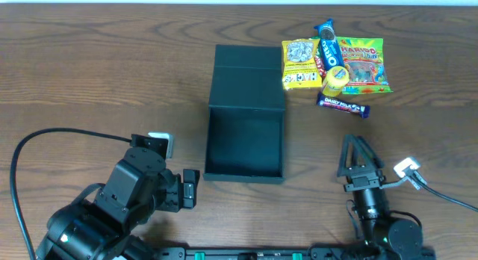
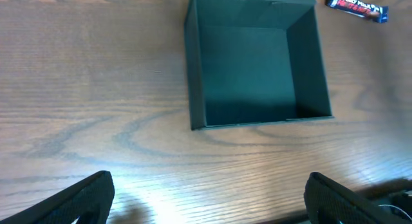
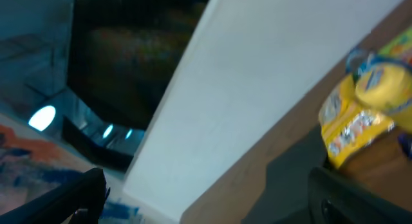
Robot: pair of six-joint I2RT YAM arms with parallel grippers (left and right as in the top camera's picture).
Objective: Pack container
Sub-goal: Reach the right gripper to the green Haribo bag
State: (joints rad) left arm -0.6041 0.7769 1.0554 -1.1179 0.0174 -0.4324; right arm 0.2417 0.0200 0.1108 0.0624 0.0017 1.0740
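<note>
The container (image 1: 245,144) is a dark teal-black box standing open and empty at mid table, its flap lid (image 1: 249,77) lying back flat behind it. The left wrist view looks into its empty inside (image 2: 254,69). My left gripper (image 1: 190,188) is open and empty near the front edge, left of the box; its fingers (image 2: 209,198) are wide apart over bare wood. My right gripper (image 1: 357,152) is open and empty, right of the box and in front of the snacks. The right wrist view (image 3: 206,192) is blurred and tilted towards the wall.
Snacks lie at the back right: a yellow packet (image 1: 300,63), an Oreo pack (image 1: 329,49), a Haribo bag (image 1: 364,64), a small yellow round item (image 1: 335,79) and a Dairy Milk bar (image 1: 343,105), also in the left wrist view (image 2: 357,6). A cable (image 1: 441,193) runs right.
</note>
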